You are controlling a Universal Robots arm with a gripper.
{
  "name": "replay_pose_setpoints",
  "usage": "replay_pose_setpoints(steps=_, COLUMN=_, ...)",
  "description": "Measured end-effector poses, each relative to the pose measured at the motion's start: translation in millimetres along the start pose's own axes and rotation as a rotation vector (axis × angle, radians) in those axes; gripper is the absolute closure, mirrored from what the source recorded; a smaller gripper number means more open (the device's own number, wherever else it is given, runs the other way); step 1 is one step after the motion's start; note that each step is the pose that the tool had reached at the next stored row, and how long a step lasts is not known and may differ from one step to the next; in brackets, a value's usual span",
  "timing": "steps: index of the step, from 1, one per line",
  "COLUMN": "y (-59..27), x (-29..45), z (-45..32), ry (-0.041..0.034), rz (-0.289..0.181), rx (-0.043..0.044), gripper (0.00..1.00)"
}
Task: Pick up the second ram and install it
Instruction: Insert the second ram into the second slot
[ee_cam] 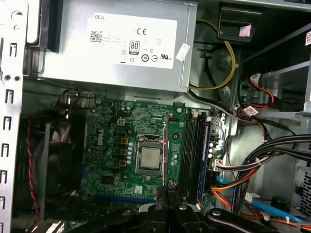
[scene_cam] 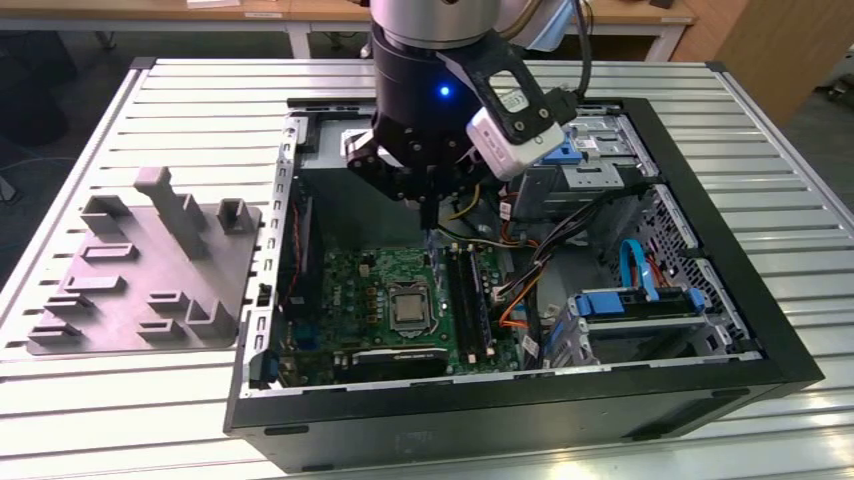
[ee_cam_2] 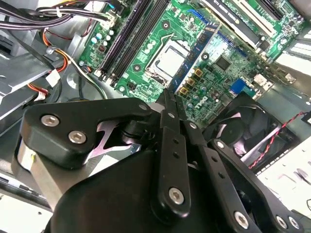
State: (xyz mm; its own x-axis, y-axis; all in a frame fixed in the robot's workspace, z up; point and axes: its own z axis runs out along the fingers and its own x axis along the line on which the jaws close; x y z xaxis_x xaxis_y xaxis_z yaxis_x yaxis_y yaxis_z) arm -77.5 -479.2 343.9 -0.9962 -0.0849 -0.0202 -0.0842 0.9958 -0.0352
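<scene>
My gripper (scene_cam: 429, 200) hangs inside the open computer case, above the green motherboard (scene_cam: 380, 290). Its fingers are shut on the second ram (ee_cam: 166, 155), a thin dark stick seen edge-on as a narrow bar. In the exterior view the second ram (scene_cam: 430, 232) points down from the fingertips, clear of the board. It sits over the strip between the processor socket (ee_cam: 148, 160) and the long black memory slots (ee_cam: 194, 155). In the second wrist view the gripper (ee_cam_2: 171, 99) shows its two black fingers pressed together, with the memory slots (ee_cam_2: 129, 36) beyond them.
A grey moulded fixture plate (scene_cam: 147, 270) lies on the table at the exterior view's left. Inside the case are the power supply (ee_cam: 116, 43), a black fan (ee_cam: 48, 160), cable bundles (ee_cam: 257, 160) and blue drive brackets (scene_cam: 641, 300). The case walls (scene_cam: 280, 250) close in the board.
</scene>
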Motion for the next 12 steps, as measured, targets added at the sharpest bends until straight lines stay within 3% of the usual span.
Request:
replay_pose_setpoints(steps=9, y=-1.1, x=-14.3, z=4.6, ry=-0.0006, rz=0.000, rx=-0.0001, gripper=0.89)
replay_pose_setpoints(steps=12, y=-1.1, x=-16.0, z=6.3, ry=-0.0007, rz=0.000, rx=-0.0004, gripper=0.89)
